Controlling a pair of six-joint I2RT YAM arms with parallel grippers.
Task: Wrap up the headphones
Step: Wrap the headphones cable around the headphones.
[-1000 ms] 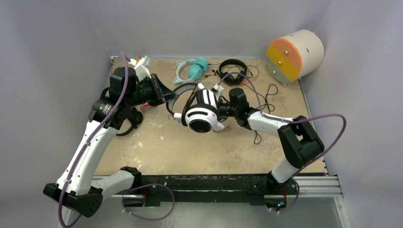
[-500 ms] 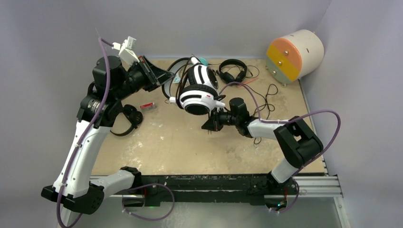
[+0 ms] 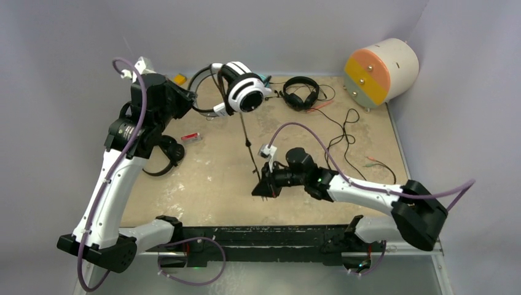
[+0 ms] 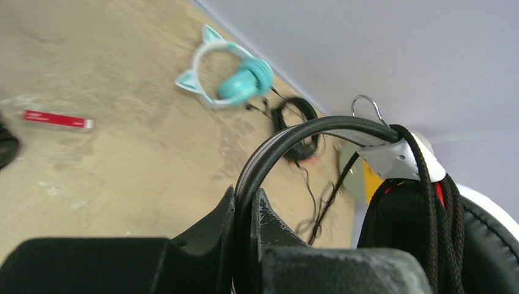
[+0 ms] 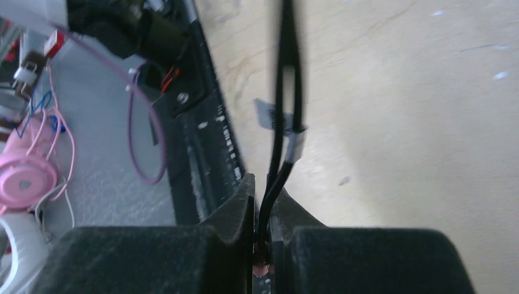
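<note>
White-and-black headphones (image 3: 244,92) are held up above the table (image 3: 209,184) at the back – headband clamped betw. the closed fingers of the left gripper (image 4: 248,211). The cable (image 3: 249,144) is stretched taut down to the right gripper (image 5: 263,205), pinched tight on it nr. the front edge. Teal headset (image 4: 235,82) & black headset (image 3: 301,92) are seen lying at the far edge.

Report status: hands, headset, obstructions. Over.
Left hand shut on headband of white-and-black over-ear headset, off the table. Right hand shut on its thin black cable, taut. Nothing across the cable.
</note>
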